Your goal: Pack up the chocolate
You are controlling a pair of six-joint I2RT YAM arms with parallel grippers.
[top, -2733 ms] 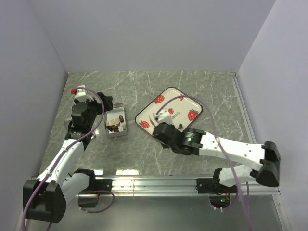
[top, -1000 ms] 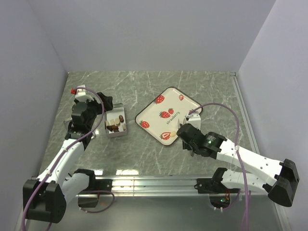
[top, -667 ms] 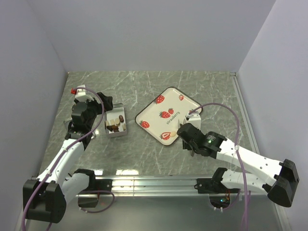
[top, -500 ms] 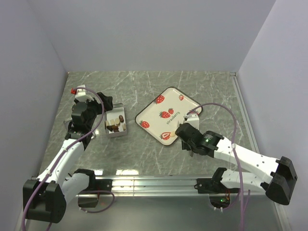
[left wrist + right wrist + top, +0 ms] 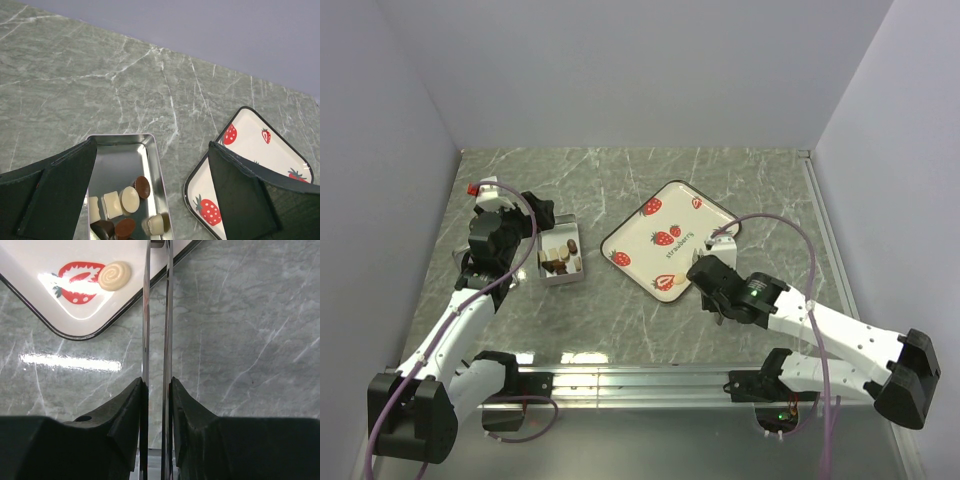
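An open metal tin (image 5: 572, 271) holds several chocolates (image 5: 558, 258), dark brown and cream; they also show in the left wrist view (image 5: 125, 202) inside the tin (image 5: 152, 155). My left gripper (image 5: 534, 240) is open and empty, its jaws spread wide high above the table by the tin (image 5: 152, 146). One cream swirl chocolate (image 5: 667, 282) lies on the strawberry tray (image 5: 650, 232), on a printed strawberry near the front corner (image 5: 114, 275). My right gripper (image 5: 706, 272) is shut on metal tweezers (image 5: 157, 315), whose blades reach over the tray's rim (image 5: 75, 335) just right of that chocolate.
Grey marble tabletop (image 5: 620, 180) with walls on the left, back and right. A metal rail (image 5: 640, 380) runs along the near edge. The tray lies diagonally between the two arms, close to the tin.
My right gripper has drawn back from over the middle of the tray to its near right edge. Over the last second it has barely shifted. The left arm has not moved.
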